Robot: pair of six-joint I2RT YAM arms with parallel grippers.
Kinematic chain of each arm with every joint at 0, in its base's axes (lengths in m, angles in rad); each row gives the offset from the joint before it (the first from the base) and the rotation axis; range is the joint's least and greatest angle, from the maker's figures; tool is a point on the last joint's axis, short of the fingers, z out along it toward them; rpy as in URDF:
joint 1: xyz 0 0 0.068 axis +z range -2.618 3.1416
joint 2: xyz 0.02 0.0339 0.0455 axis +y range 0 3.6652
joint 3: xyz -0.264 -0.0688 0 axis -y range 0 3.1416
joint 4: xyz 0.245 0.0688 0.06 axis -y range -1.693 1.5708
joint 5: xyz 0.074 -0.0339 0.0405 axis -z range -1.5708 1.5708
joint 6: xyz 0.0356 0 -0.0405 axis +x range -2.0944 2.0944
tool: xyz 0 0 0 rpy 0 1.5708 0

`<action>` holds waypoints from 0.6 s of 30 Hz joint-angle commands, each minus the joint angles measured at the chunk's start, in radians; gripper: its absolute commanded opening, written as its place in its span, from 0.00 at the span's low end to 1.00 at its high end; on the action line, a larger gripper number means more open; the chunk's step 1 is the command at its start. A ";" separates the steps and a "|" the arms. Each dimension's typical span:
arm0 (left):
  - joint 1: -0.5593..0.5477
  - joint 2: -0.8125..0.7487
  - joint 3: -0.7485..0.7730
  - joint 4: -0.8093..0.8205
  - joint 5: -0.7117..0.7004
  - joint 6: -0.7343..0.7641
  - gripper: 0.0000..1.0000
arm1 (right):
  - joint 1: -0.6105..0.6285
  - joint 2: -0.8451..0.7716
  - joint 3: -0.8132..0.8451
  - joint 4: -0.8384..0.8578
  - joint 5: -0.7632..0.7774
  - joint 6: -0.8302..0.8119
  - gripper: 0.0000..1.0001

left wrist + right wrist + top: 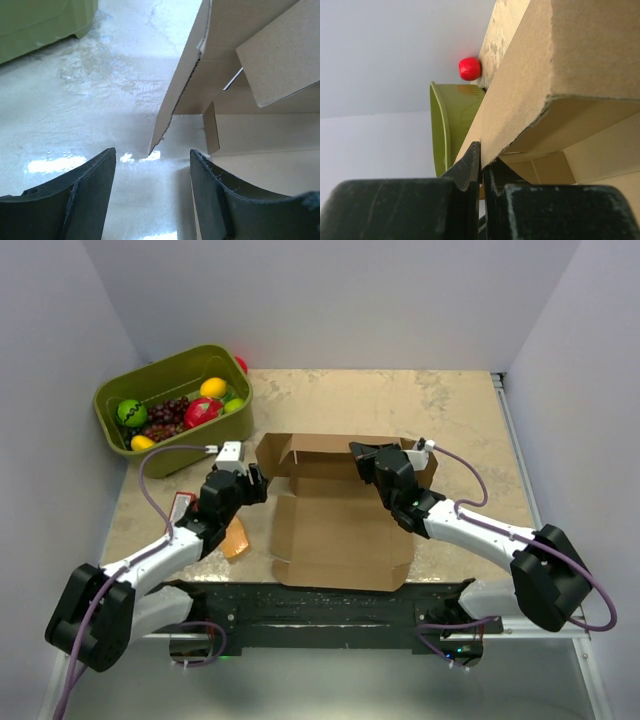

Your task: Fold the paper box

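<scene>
Pinching the far wall of the paper box (340, 535), the right gripper (481, 159) sits clamped; the left gripper (152, 156) gapes empty beside a flap.

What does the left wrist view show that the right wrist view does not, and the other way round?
Only the left wrist view: the left claw open, gripping nothing, and the shiny table. Only the right wrist view: the right claw shut on a wall of the paper box, and a red ball beyond. Both: that box and the olive-green bin.
</scene>
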 commanded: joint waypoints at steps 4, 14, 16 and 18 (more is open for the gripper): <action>0.020 0.104 0.105 0.142 0.062 0.054 0.53 | 0.002 -0.005 -0.005 -0.030 0.042 -0.048 0.00; 0.022 0.207 0.158 0.203 0.117 0.062 0.02 | 0.000 0.005 -0.005 -0.026 0.047 -0.051 0.00; 0.024 0.199 0.171 0.191 0.126 0.061 0.00 | 0.002 0.011 -0.002 -0.027 0.050 -0.053 0.00; 0.024 0.189 0.196 0.150 0.130 0.051 0.00 | 0.002 0.018 0.001 -0.027 0.050 -0.054 0.00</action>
